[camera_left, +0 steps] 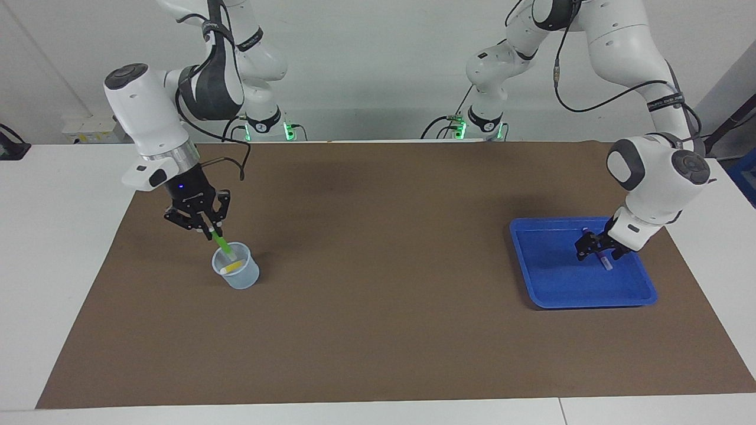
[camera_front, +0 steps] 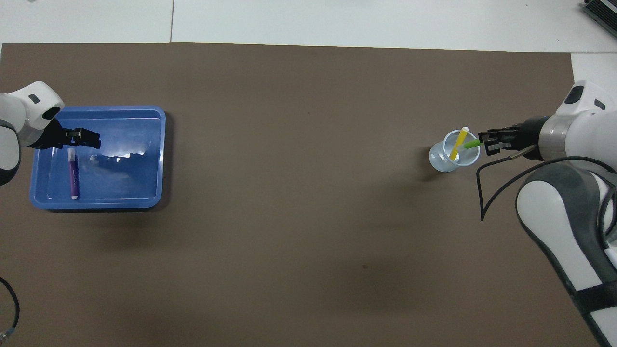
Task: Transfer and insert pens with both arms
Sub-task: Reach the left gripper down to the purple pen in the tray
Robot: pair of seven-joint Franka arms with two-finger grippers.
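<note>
Overhead view: purple pen (camera_front: 73, 172) in tray (camera_front: 144, 202).

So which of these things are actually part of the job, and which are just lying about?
Part of the job:
- green pen
- yellow pen
- purple pen
- cup
- blue tray
- left gripper
- right gripper

Just lying about:
- brown mat
</note>
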